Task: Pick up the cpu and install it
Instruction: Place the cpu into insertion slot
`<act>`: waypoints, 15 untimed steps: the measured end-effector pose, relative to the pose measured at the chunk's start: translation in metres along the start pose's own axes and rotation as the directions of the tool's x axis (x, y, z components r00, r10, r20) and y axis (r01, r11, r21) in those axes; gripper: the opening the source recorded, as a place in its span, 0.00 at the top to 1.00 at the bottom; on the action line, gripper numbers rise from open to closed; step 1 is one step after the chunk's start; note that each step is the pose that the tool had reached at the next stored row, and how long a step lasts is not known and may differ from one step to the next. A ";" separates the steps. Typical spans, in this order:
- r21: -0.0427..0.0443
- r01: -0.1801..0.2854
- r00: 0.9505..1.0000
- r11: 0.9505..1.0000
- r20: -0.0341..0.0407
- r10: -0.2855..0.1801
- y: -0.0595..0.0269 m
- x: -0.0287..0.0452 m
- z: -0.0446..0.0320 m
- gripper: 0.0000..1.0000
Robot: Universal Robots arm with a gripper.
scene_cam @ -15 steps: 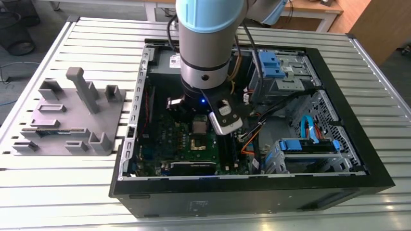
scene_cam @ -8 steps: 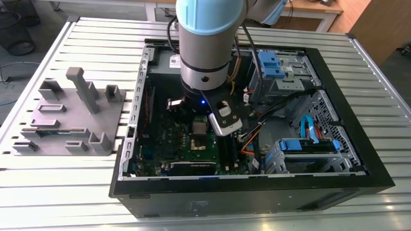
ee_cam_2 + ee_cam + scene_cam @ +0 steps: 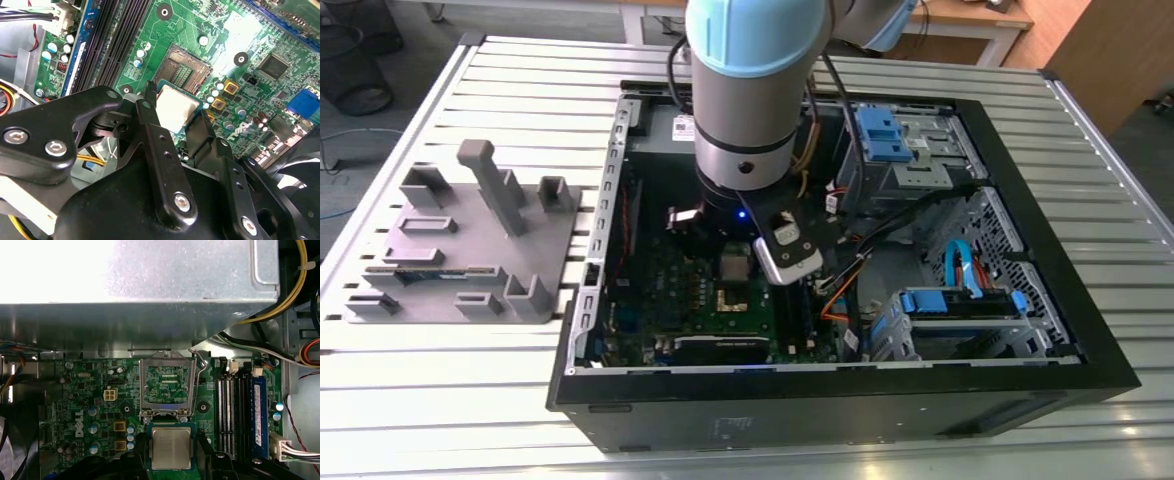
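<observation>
- A grey plastic tray (image 3: 520,255) sat on the slatted table (image 3: 400,400) at the exterior view's left. It was outside the open computer case (image 3: 854,405) and well apart from the fingers.
- The arm (image 3: 747,90) pointed down into the case, over the green motherboard (image 3: 90,390).
- The gripper (image 3: 171,456) was closed on the cpu (image 3: 171,447). In both wrist views a black finger (image 3: 150,125) pressed on each of two opposite edges. The little square chip sat flat between them with its shiny silver top showing.
- The cpu looked to be held above the board, not in its place yet. The open socket (image 3: 167,382), with its metal frame, lay just past the fingertips, near the chip but not touching it.
- The long dark memory slots (image 3: 232,410) ran beside the socket, off to one side of the fingers.
- The cpu looked light, thin and stiff, so it would not bend or sag in the grip.
- Its metal top looked smooth, so it might slip if it were held too loosely.
- Its underside and the socket's tiny pins were probably easy to hurt. The edges, where the fingers were, seemed the best place to hold it, gently and level.
</observation>
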State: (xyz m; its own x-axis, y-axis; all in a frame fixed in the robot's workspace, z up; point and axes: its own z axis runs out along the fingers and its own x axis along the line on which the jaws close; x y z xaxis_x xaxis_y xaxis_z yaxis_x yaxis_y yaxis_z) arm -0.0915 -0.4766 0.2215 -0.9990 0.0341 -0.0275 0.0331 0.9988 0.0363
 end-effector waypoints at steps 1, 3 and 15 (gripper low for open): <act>0.000 0.001 1.000 1.000 0.000 -0.001 -0.0002 0.0000 0.0007 0.53; 0.000 0.003 1.000 1.000 0.000 -0.003 -0.0008 0.0000 0.0019 0.53; 0.001 0.007 1.000 1.000 0.000 -0.007 -0.0071 0.0000 0.0098 0.53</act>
State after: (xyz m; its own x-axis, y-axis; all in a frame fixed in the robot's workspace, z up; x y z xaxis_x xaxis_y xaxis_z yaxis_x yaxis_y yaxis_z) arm -0.0915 -0.4834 0.2114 -0.9992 0.0273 -0.0275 0.0263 0.9990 0.0354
